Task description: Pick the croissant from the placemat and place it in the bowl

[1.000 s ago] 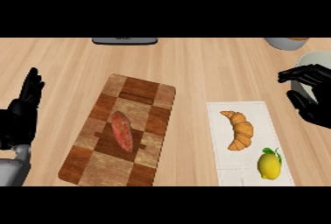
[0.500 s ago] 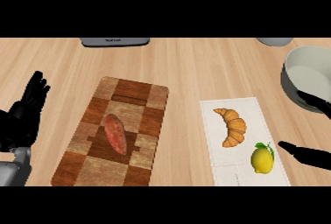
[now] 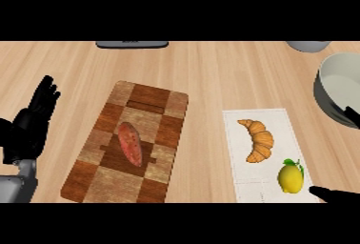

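Black left hand [image 3: 32,126] with slim fingers [image 3: 48,90] on a grey forearm [image 3: 15,188].

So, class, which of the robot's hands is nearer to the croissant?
Right. The right hand shows at the lower right, just past the lemon below the croissant. The left hand rests open at the far left, beyond the cutting board.

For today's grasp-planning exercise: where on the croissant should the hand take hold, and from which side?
Probably the croissant's thick middle, pinched across the narrow width, from above and the right, where the right hand shows. It lies flat, ends tapering; the lemon sits near its lower tip.
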Controlling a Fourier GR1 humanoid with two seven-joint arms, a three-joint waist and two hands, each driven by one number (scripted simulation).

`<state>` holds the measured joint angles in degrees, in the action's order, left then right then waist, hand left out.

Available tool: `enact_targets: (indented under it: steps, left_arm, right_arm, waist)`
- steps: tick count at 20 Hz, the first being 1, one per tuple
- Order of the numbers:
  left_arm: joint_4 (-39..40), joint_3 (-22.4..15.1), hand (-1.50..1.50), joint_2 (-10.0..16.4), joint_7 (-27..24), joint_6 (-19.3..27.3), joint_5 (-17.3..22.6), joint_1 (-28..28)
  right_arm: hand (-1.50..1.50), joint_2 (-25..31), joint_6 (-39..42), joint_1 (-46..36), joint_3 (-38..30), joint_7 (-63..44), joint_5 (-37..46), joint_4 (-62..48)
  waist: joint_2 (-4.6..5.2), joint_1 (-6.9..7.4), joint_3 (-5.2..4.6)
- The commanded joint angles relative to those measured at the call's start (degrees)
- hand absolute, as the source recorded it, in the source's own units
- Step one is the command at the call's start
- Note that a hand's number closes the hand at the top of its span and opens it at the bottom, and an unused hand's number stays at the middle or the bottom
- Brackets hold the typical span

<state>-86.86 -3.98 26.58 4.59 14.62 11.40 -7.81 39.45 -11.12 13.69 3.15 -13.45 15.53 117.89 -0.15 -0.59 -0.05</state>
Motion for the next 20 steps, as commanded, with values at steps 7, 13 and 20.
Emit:
enact_targets:
  steps: [7,13,20]
  left_arm:
    - [-0.68,0.16,0.00,-1.48,0.05,-1.36,-2.07,-0.02]
    - [0.77,0.55,0.00,-1.72,-0.34,-2.97,-2.08,-1.45]
    - [-1.68,2.65,0.00,-1.69,1.08,-3.71,-1.88,1.64]
  right_arm:
    - [-1.50,7.50,18.28,-19.59,1.53,-19.96,-3.29,-3.23]
    - [-1.50,8.64,30.39,-32.15,6.84,-26.19,-7.49,-13.58]
    - [-1.50,2.24,39.65,-37.39,11.50,-26.85,-8.62,-22.22]
  waist:
    - [0.42,2.32,-0.06]
    - [0.69,3.05,-0.07]
    - [0.19,1.54,0.03]
